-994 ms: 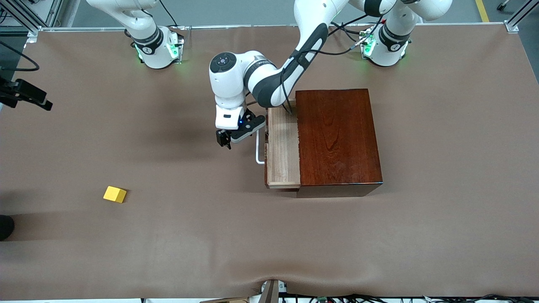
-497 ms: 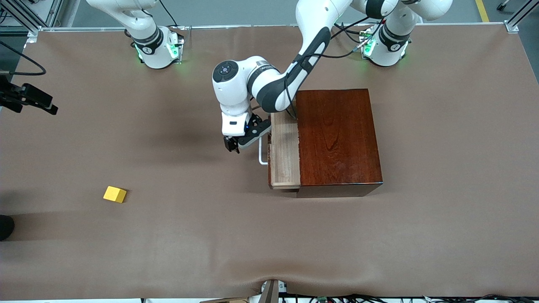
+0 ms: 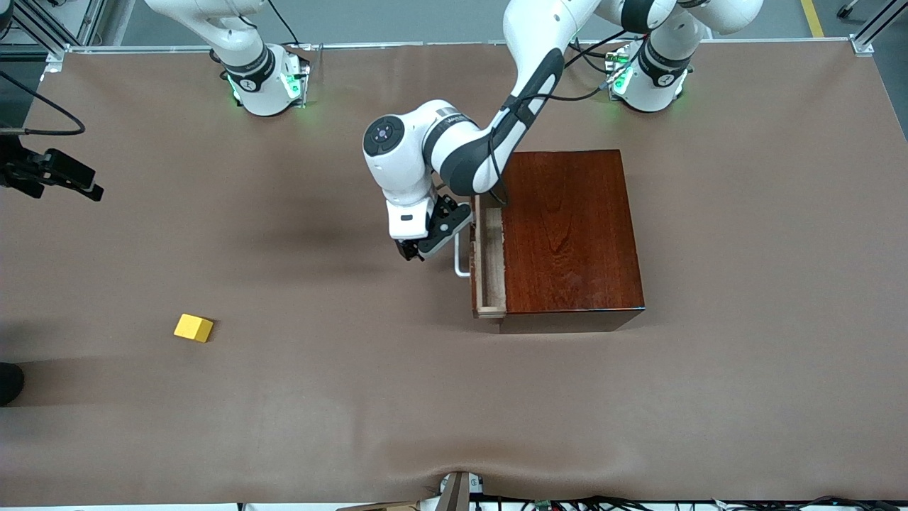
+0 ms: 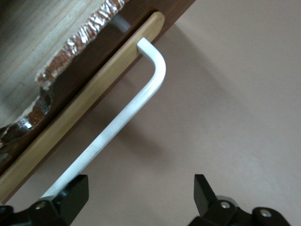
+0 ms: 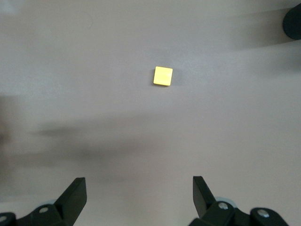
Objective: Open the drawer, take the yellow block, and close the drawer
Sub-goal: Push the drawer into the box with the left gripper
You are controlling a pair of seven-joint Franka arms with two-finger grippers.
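The dark red-brown box [image 3: 567, 227] stands mid-table. Its drawer [image 3: 489, 262] sticks out by a narrow pale strip toward the right arm's end. My left gripper [image 3: 413, 253] is open and low in front of the drawer, with one finger [image 4: 70, 193] against the white handle [image 3: 460, 264], which also shows in the left wrist view [image 4: 122, 122]. The yellow block [image 3: 193, 328] lies on the bare table toward the right arm's end, nearer the front camera than the box. My right gripper [image 5: 138, 188] is open and empty, high over the table with the block [image 5: 162, 76] ahead of it.
The brown mat [image 3: 454, 397] covers the whole table. The right arm's black hand [image 3: 67, 177] shows at the table's edge at the right arm's end. A dark round object [image 3: 8, 383] sits at that same edge, nearer the front camera.
The drawer has slid most of the way into the box, with my left gripper moving along against its handle. My right gripper has drifted slightly. The yellow block has not moved.
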